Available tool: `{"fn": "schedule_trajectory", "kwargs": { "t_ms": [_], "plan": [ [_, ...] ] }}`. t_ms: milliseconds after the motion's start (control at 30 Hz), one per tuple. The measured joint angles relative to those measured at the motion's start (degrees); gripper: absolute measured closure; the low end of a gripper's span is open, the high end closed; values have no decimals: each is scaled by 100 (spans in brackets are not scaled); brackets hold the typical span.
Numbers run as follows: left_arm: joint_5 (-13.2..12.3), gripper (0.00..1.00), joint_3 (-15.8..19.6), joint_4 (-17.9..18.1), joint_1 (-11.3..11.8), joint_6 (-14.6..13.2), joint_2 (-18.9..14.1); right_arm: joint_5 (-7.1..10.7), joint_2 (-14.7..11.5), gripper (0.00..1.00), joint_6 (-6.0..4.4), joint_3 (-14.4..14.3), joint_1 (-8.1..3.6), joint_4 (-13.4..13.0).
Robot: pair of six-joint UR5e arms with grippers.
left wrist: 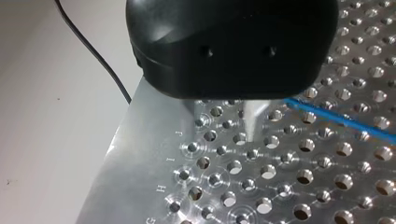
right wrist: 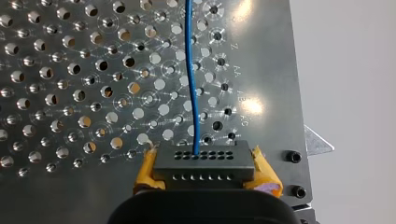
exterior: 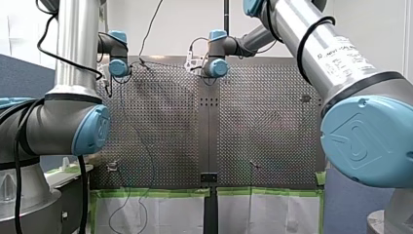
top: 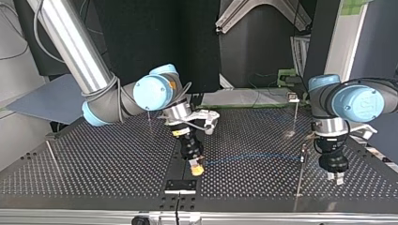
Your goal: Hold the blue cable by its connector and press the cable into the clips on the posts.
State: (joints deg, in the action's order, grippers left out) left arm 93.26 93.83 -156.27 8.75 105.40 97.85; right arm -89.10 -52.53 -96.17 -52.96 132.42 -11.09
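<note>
Pinching the connector (right wrist: 203, 161), my right gripper (right wrist: 203, 169) should hold the blue cable (right wrist: 189, 70) taut, pressing squarely into each clip (top: 293, 97). Closure of my left gripper (top: 336, 177) is unclear.

Top view: dark rectangular connector (right wrist: 203, 165) is held in right gripper (top: 197, 169), mid perforated metal table (top: 94, 159). Blue cable (top: 253, 159) is run from it rightward to thin metal post (top: 300, 173), just beside left gripper (top: 335, 177).
</note>
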Motion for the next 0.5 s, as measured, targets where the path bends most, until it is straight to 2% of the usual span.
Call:
{"fn": "schedule_trajectory", "kwargs": {
  "t_ms": [33, 133, 300, 500],
  "plan": [
    [-6, 0, -1, -17, 0, 6, 0, 7, 0, 100, 0, 0, -5, 0],
    [38, 0, 1, -113, -15, -13, 0, 18, 0, 100, 4, 3, -19, -3],
    [250, 0, 1, -368, -61, -116, 0, 29, 1, 100, 15, 1, -25, -3],
    [320, 0, 115, -697, -84, -1, -58, 51, 1, 100, 35, 1, -36, -12]
  ]
}}
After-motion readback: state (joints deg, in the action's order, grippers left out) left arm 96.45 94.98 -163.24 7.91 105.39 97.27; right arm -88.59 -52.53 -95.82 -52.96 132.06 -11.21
